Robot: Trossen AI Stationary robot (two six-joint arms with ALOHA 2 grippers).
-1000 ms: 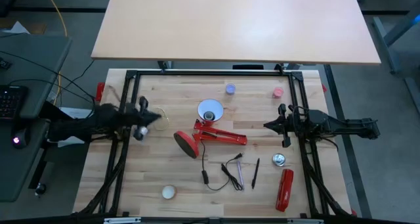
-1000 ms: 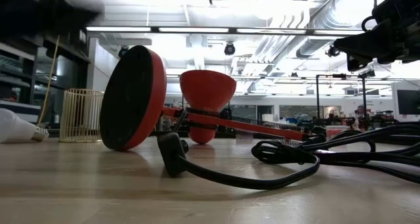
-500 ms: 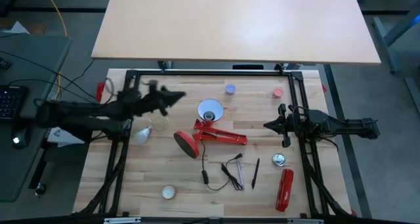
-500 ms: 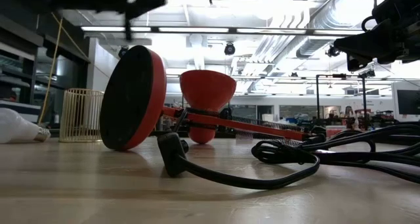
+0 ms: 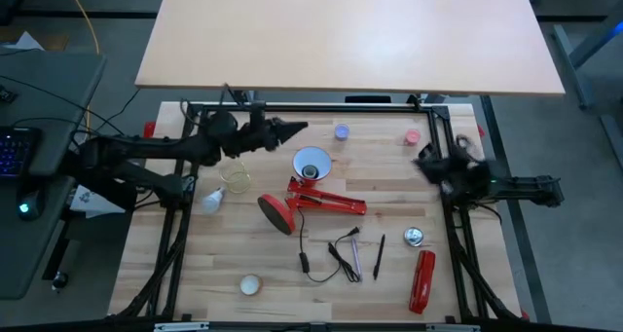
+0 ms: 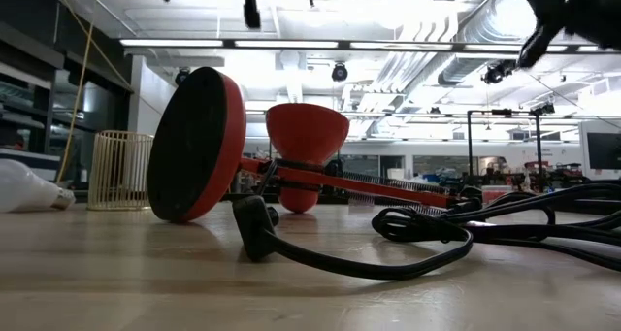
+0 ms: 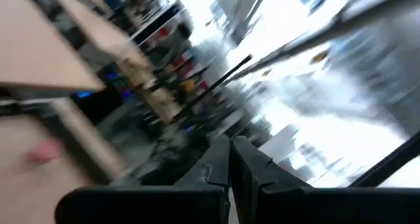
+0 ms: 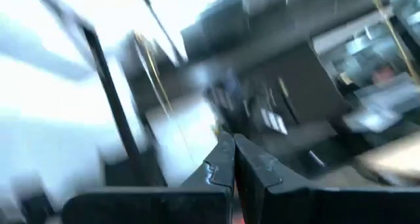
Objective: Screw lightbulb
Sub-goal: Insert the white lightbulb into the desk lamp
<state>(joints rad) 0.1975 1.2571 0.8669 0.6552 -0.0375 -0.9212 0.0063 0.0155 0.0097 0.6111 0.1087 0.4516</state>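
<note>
The lightbulb (image 5: 211,199) is seen lying on its side on the counter (image 5: 389,274), at the left, just beside a small wire basket (image 5: 235,176). The left hand (image 5: 297,128) is raised above the far side of the counter, well apart from the lightbulb and to its far right; its fingers are pressed together on nothing. The red lamp (image 5: 311,201) is laid on its side at mid-counter, with its shade (image 5: 311,164) located near the left hand. The right hand (image 5: 424,163) is positioned at the right edge, fingers together.
</note>
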